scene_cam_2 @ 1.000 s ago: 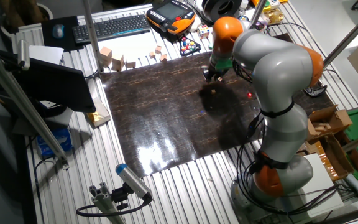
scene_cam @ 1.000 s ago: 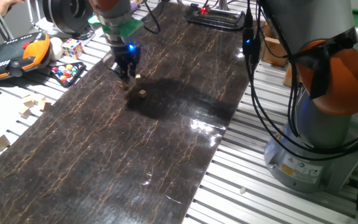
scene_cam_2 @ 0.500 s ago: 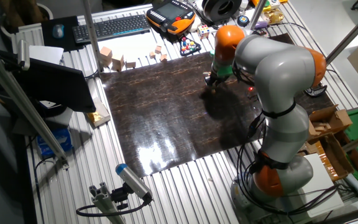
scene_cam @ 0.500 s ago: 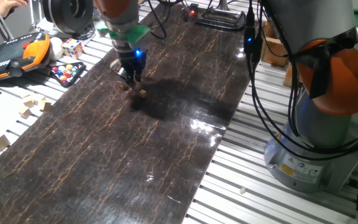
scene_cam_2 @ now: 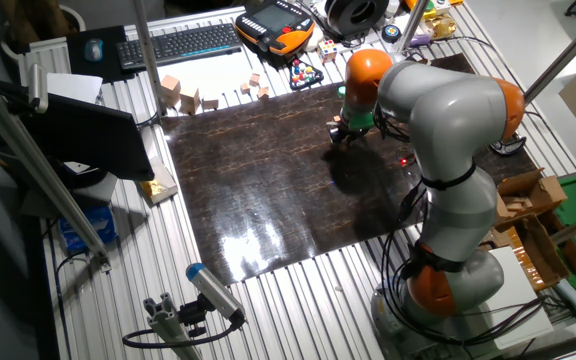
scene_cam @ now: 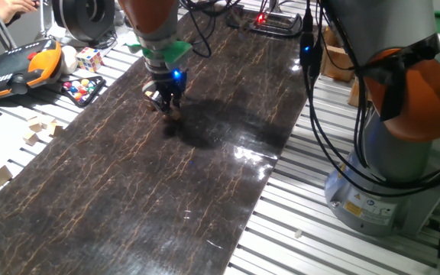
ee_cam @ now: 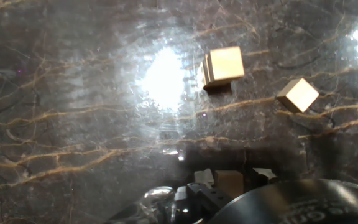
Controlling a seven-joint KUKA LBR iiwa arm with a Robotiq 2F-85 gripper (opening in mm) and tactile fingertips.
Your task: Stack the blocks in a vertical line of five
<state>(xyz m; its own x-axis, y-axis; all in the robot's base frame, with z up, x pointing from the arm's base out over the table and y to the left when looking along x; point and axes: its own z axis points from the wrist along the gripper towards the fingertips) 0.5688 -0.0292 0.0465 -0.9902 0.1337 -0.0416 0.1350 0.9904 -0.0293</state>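
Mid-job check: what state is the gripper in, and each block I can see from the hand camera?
gripper: lowered, part open around a block.
block at the gripper: between the fingers, not yet clamped.
stack: standing, at least two blocks, top one slightly offset; exact count unreadable from above.
loose block: lying alone, turned askew, apart from the stack.

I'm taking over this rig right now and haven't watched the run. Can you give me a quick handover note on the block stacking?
Gripper: low over the dark table top, jaws part open around a block not yet held.
Blocks: a stack seen from above, its offset edges suggesting at least two cubes; one loose block lies beside it, apart.
Done: stack begun; its height cannot be counted.
Left: grip and add the block between the jaws, then the loose one, until five stand.
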